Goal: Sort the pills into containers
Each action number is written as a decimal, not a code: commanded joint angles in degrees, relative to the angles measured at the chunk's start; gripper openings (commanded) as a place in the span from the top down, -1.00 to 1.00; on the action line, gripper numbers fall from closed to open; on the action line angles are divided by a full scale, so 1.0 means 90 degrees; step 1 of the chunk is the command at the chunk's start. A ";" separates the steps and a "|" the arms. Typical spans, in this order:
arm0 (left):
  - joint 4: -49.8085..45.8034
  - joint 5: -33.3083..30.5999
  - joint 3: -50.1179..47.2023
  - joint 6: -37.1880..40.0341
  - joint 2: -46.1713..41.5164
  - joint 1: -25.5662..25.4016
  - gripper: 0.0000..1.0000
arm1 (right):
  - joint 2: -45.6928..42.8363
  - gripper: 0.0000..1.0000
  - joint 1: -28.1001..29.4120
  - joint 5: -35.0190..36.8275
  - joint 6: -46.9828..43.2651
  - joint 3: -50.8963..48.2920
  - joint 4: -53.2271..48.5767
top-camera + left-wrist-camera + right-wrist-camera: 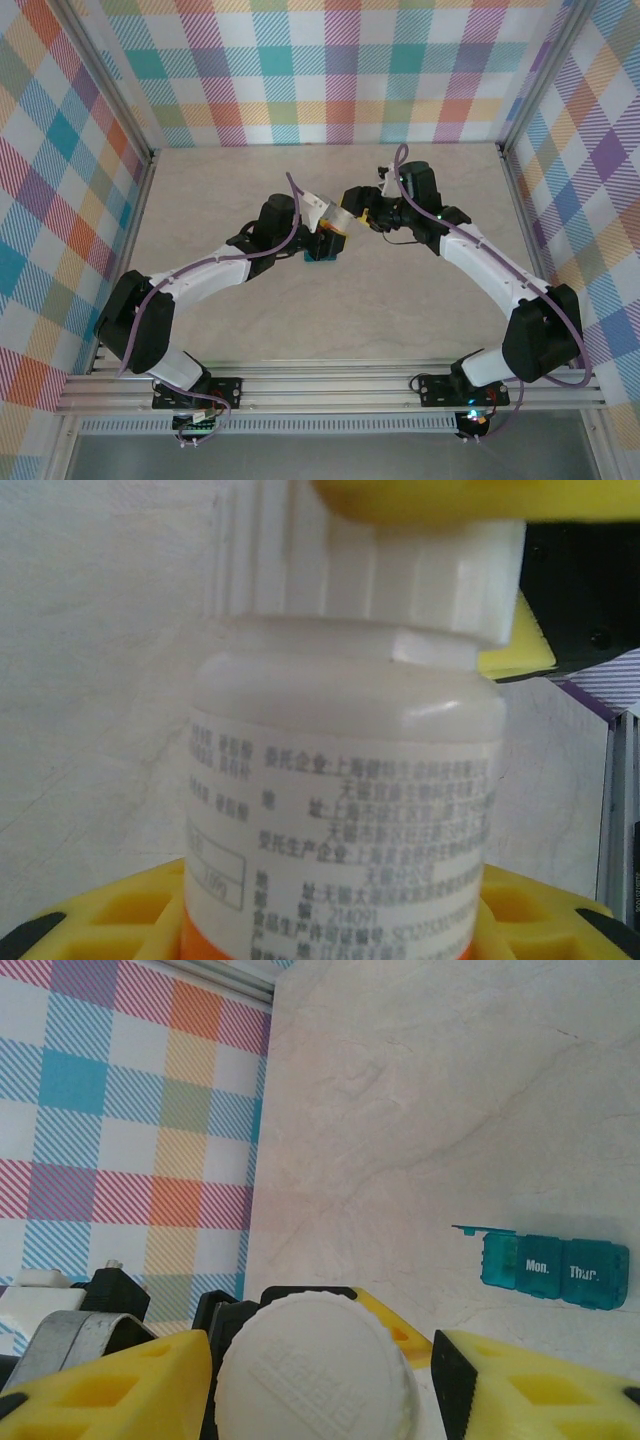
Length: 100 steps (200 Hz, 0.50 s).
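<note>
Judging the teal containers [555,1272], lying mid-table just nearer than my left gripper [325,238], light, stiff and skittish, I'd pinch their long sides; that gripper clamps the white bottle [340,810], while my right gripper [320,1385] straddles its cap [300,1350], gripped or not I cannot tell.

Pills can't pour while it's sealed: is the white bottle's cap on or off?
On. The ribbed white cap sits squarely over the neck of the bottle, covering its mouth.

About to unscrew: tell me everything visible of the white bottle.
The white bottle looks like glossy plastic, with a ribbed white cap on, a printed label and an orange band near its base. The left gripper clamps its body, cap pointing at the right gripper, whose yellow fingers flank the cap, a small gap on one side.
</note>
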 commanded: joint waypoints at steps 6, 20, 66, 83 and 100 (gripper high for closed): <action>0.0110 0.0023 0.0179 0.0003 -0.0006 -0.0081 1.00 | -0.0055 -0.16 0.0042 -0.0001 -0.0193 0.0160 -0.0089; 0.0124 0.0014 0.0166 0.0007 -0.0014 -0.0079 1.00 | -0.0063 -0.11 0.0045 0.0007 -0.0210 0.0140 -0.0100; 0.0144 0.0015 0.0152 -0.0007 -0.0014 -0.0079 1.00 | -0.0036 0.00 0.0042 -0.0165 -0.0350 0.0091 -0.0076; 0.0154 0.0042 0.0152 -0.0012 -0.0016 -0.0077 1.00 | 0.0013 0.05 0.0046 -0.0424 -0.0555 0.0092 0.0047; 0.0145 0.0089 0.0157 -0.0015 -0.0030 -0.0082 1.00 | 0.0029 0.14 0.0027 -0.0853 -0.0966 0.0040 0.0278</action>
